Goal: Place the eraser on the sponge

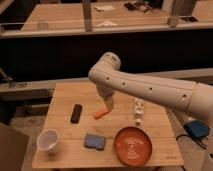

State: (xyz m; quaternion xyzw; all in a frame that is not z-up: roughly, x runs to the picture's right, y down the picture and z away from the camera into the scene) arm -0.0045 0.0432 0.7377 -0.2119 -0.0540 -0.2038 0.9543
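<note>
Eraser is lying flat on the desk toward the left edge, about midway between the far and near edges, its long side running roughly front to back. Nothing is touching it. The sponge is sitting close to the near edge, a little to the right of the eraser and apart from it.

The gripper is hanging under the white arm over the middle of the desk, well above its surface. That stick is lying tilted between the eraser and a white bottle-like object, which is lying toward the right edge. Whether the gripper is spread or pressed together cannot be told, since the arm is covering most of it.

An orange plate is resting by the near right corner, just beside the sponge. A white cup is standing at the near left corner.
</note>
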